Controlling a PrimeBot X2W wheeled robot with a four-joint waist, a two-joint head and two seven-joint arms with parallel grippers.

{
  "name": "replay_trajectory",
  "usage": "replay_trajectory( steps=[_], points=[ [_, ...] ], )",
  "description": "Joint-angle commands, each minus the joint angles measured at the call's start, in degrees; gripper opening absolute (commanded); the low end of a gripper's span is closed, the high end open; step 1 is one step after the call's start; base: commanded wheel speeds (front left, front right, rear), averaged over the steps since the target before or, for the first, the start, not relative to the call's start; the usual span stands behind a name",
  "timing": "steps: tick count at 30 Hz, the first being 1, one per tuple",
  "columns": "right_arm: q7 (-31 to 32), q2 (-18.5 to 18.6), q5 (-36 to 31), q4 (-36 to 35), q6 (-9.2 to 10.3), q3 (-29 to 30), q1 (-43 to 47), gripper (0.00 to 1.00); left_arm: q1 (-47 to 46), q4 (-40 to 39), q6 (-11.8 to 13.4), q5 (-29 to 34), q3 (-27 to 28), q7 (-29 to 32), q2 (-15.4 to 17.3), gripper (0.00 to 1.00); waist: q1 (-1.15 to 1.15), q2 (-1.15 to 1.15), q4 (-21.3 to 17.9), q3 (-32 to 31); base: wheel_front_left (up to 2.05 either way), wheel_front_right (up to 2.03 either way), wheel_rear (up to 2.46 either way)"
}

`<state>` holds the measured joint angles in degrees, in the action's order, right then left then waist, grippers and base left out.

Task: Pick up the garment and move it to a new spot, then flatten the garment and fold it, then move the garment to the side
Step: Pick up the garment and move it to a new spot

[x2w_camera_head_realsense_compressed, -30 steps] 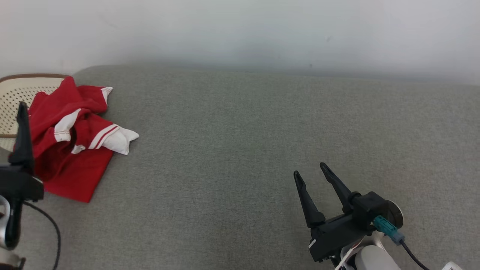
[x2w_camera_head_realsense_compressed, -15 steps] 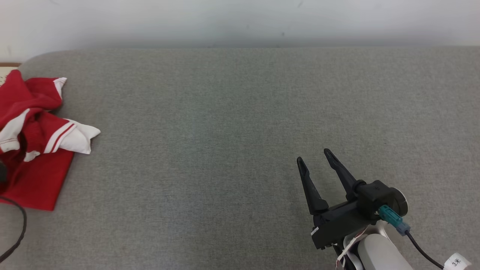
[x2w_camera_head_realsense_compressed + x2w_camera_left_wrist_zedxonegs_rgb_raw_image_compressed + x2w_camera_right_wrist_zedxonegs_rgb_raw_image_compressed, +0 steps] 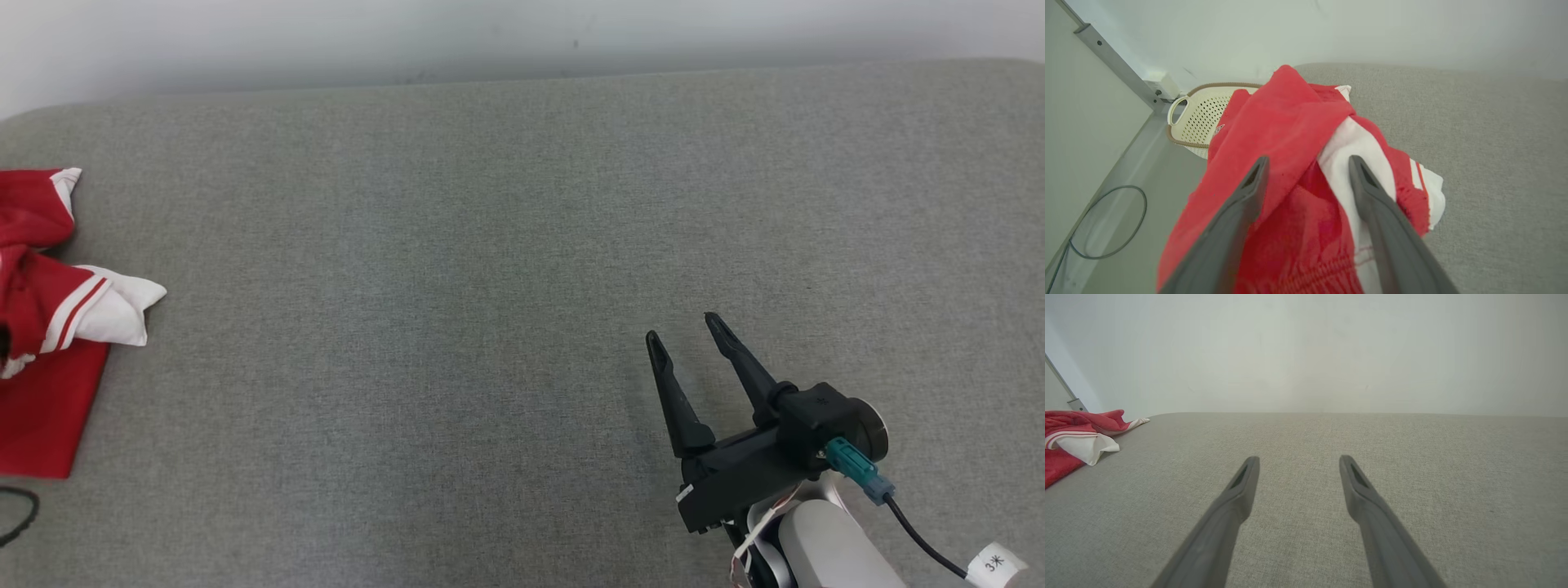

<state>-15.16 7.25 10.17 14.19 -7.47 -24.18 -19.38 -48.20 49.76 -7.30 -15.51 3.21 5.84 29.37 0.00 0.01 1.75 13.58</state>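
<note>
The left gripper (image 3: 1308,159) holds its jaws apart close over the crumpled red-and-white garment (image 3: 1286,118) at the left end of the table (image 3: 490,245). Soft, light and limp, it likely pinches best at a raised fold. The left wrist view adds a basket (image 3: 1194,118) beyond; the head view adds the right gripper (image 3: 681,327), jaws apart, well clear.
</note>
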Motion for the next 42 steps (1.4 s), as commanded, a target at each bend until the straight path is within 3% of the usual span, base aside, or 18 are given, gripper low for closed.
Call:
replay_trajectory(
  steps=[1,11,12,14,28,42],
  points=[
    [-0.2,0.0,-0.1,0.1,-0.04,0.0,-0.3,1.00,-0.1,0.6,0.0,-0.3,-0.3,0.2,0.2,1.00,0.00,-0.01,-0.1,0.1,0.00,0.00,0.00],
    [-0.2,0.3,-0.2,0.1,-0.04,-0.1,-0.5,1.00,-0.4,7.9,-0.1,-3.0,-2.2,4.2,0.5,1.00,0.00,-0.01,-0.8,0.1,0.00,0.00,0.00],
    [-0.2,0.3,-0.3,0.2,-0.04,-0.1,-0.6,1.00,-0.3,8.5,-0.1,-3.1,-2.4,4.2,0.6,0.91,0.00,-0.01,-0.9,0.1,0.00,0.00,0.00],
    [-0.2,0.3,-0.4,0.3,-0.04,-0.1,-0.8,1.00,-0.4,8.8,-0.1,-2.8,-2.9,3.0,1.0,0.00,0.00,-0.01,-1.0,0.1,0.00,0.00,0.00],
    [-0.2,-0.2,-0.1,1.0,-0.04,0.2,0.7,1.00,-4.0,6.1,-0.1,-0.9,-6.7,-8.1,1.4,0.00,0.00,-0.01,0.4,-3.2,0.00,0.00,0.00],
    [-0.2,-1.3,1.2,0.9,-0.04,0.5,1.9,1.00,-7.9,-7.0,-0.1,-4.3,-15.4,-9.1,1.2,0.00,0.00,-0.01,-1.5,-5.9,0.00,0.00,0.00]
  ],
)
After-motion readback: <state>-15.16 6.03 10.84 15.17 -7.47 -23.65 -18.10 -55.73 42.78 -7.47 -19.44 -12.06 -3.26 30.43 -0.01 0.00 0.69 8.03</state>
